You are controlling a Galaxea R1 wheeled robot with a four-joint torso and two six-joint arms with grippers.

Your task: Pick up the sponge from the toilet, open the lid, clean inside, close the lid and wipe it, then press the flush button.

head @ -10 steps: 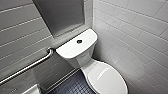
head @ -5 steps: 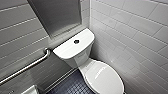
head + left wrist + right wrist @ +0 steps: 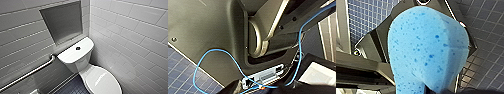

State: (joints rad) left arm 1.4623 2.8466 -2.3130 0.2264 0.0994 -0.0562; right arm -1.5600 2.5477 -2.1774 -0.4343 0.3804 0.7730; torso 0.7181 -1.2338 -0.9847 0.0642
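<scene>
The bright blue sponge looms large in the right wrist view, narrowing where my right gripper is shut on it, over dark tiled floor. In the head view the white toilet stands in the corner. Its glossy oval lid is down over the bowl. The small dark flush button sits in the middle of the flat tank top. No sponge lies on the toilet. The left wrist view looks at my own dark body panels and a blue cable, with nothing held there.
A metal grab rail runs along the tiled wall left of the tank. A grey recessed niche sits above the tank. White tiled wall closes in on the toilet's right. Dark blue floor tiles lie in front.
</scene>
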